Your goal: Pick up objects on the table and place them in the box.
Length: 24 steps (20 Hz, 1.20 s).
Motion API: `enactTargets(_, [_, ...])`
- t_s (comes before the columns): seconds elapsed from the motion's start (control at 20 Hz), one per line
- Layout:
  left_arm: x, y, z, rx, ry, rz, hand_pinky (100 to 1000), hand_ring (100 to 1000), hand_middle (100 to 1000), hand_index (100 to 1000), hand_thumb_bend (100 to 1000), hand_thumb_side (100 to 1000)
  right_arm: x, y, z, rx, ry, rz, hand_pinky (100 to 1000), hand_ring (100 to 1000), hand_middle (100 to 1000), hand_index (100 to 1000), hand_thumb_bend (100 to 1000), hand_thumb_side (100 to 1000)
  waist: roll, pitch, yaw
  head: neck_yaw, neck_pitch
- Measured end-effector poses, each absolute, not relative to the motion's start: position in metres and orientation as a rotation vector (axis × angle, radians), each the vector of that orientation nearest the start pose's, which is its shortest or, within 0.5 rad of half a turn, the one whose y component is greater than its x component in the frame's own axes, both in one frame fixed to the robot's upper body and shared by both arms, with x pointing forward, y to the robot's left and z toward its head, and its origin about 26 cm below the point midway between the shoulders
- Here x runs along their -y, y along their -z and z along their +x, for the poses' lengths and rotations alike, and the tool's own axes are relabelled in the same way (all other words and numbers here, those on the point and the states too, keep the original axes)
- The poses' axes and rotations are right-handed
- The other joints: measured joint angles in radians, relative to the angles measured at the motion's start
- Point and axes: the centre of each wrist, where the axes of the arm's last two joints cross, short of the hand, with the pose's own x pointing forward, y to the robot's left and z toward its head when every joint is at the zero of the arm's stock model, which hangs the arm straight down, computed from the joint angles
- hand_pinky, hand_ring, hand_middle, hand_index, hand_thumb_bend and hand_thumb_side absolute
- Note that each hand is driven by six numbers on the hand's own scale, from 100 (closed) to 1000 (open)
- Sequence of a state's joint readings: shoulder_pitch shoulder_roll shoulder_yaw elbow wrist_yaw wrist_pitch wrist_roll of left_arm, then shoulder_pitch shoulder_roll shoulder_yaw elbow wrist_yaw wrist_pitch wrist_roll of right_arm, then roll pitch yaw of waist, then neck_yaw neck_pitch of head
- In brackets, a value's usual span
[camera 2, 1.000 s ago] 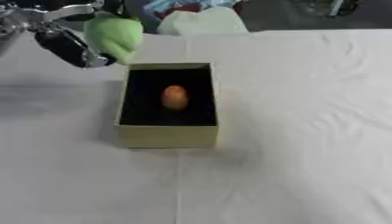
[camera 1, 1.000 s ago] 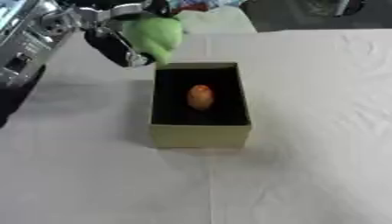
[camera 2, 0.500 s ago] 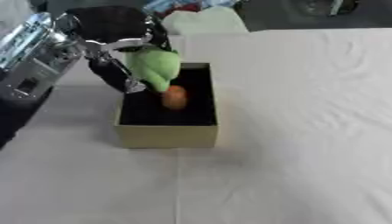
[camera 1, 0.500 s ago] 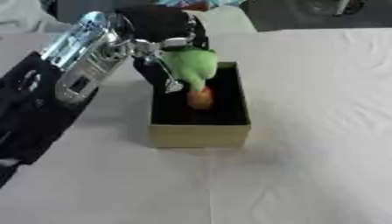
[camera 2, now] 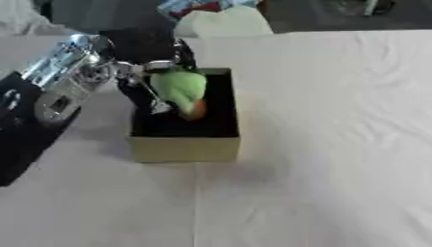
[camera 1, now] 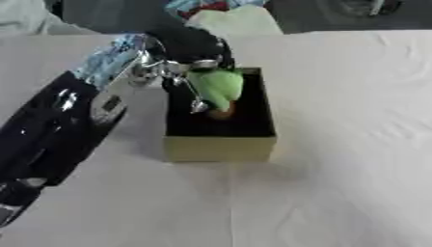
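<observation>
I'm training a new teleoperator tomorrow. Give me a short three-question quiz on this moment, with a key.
1. True or false: the left robot hand holds the green object over the box.
2. What already lies in the box?
A. an orange object
B. a blue cup
C. nothing
3. Fill in: the box stands on a table covered with a ____ cloth.

Key:
1. True; its fingers curl round the green object above the box's dark inside.
2. A; the orange object shows just below the green one.
3. White; the white cloth covers the table.
</observation>
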<state>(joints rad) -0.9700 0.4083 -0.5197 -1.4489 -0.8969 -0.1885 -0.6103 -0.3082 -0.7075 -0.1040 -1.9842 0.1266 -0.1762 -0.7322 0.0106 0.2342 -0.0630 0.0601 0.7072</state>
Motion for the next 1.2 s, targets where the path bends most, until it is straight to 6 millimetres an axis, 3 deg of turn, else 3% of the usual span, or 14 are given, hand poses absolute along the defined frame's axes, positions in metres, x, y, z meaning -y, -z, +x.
enactTargets(0.25, [-0.123, -0.241, 0.406, -1.917, -2.712, -1.062, 800, 859, 841, 921, 605, 353, 0.332, -0.259, 0.291, -3.262, -0.128, 1.167, 774, 734, 712, 785, 100, 1000, 0.000, 0.000, -0.001, 0.000, 0.000])
enactTargets(0.4, [-0.123, -0.240, 0.407, -1.878, -2.709, -1.096, 843, 905, 885, 942, 661, 363, 0.333, -0.259, 0.291, -3.262, -0.128, 1.167, 774, 734, 713, 785, 100, 1000, 0.000, 0.000, -0.001, 0.000, 0.000])
enactTargets(0.8, [-0.124, -0.242, 0.407, -1.859, -2.665, -1.151, 846, 918, 907, 954, 660, 424, 0.333, -0.259, 0.291, -3.261, -0.130, 1.167, 773, 734, 712, 785, 100, 1000, 0.000, 0.000, 0.002, -0.001, 0.000])
enactTargets(0.95, [-0.125, -0.248, 0.404, -1.909, -2.620, -1.153, 832, 905, 890, 944, 599, 445, 0.333, -0.259, 0.291, -3.261, -0.130, 1.167, 773, 734, 713, 785, 100, 1000, 0.000, 0.000, 0.003, -0.001, 0.000])
enactTargets(1.1, [-0.128, -0.260, 0.398, -2.020, -2.526, -1.158, 825, 893, 878, 943, 570, 510, 0.333, -0.259, 0.291, -3.261, -0.131, 1.166, 773, 734, 713, 785, 100, 999, 0.000, 0.000, 0.007, -0.002, 0.000])
enactTargets(1.2, [-0.134, -0.275, 0.391, -2.123, -2.420, -1.169, 822, 886, 872, 946, 539, 618, 0.333, -0.258, 0.291, -3.262, -0.132, 1.170, 773, 734, 714, 785, 100, 999, -0.001, -0.001, 0.009, -0.007, 0.000])
